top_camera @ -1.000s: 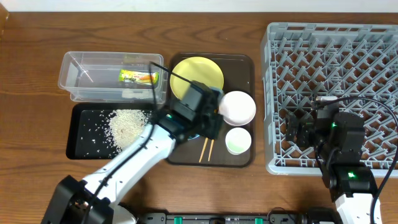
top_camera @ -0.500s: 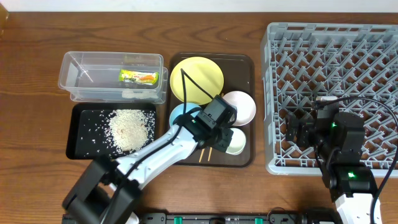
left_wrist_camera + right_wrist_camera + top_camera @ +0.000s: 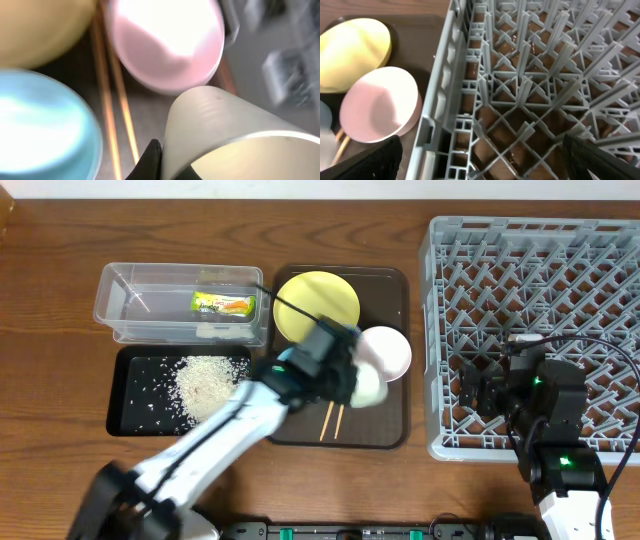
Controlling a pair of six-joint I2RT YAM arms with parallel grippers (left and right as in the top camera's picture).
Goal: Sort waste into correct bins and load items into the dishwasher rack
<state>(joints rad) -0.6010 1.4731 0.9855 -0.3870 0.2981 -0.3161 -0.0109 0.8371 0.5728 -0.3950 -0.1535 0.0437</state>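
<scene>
Lifted since a moment ago, the small pale-green cup (image 3: 370, 388) no longer sits at the 4 o'clock corner of the brown serving tray (image 3: 392, 288). It now hangs, blurred, nearer the tray's middle, at 6 o'clock of the white-pink bowl (image 3: 392, 348). The left tool (image 3: 350, 378) is clenched on the cup and appears to pinch its wall at the rim; one dark finger shows against it in the left wrist view. Beneath lie the two thin wooden chopsticks (image 3: 331, 420) and the light-blue bowl (image 3: 45, 125), with the round yellow plate (image 3: 312, 300) at the tray's 12 o'clock.

The right tool (image 3: 478, 388) hangs spread wide and empty inside the 9 o'clock edge of the large square grey plastic dishwasher rack (image 3: 540, 240), at 3 o'clock on the wooden worktop (image 3: 60, 240).

Sorting is still under way. The green-and-yellow snack wrapper (image 3: 223, 303) lies in the clear plastic rectangular tub (image 3: 105, 295) at 10 o'clock, and the loose white rice grains (image 3: 205, 383) lie in the shallow black rectangular tray (image 3: 118, 425) at 8 o'clock.

The step in hand appears to be carrying the cup to the rack. Done well, that likely means raising it clear of the pink bowl and the rack's near wall, then travelling towards 3 o'clock without loosening the pinch. The cup would then go mouth-down between pegs. The grip looks thin, so a slow swing would guard against a slip.
</scene>
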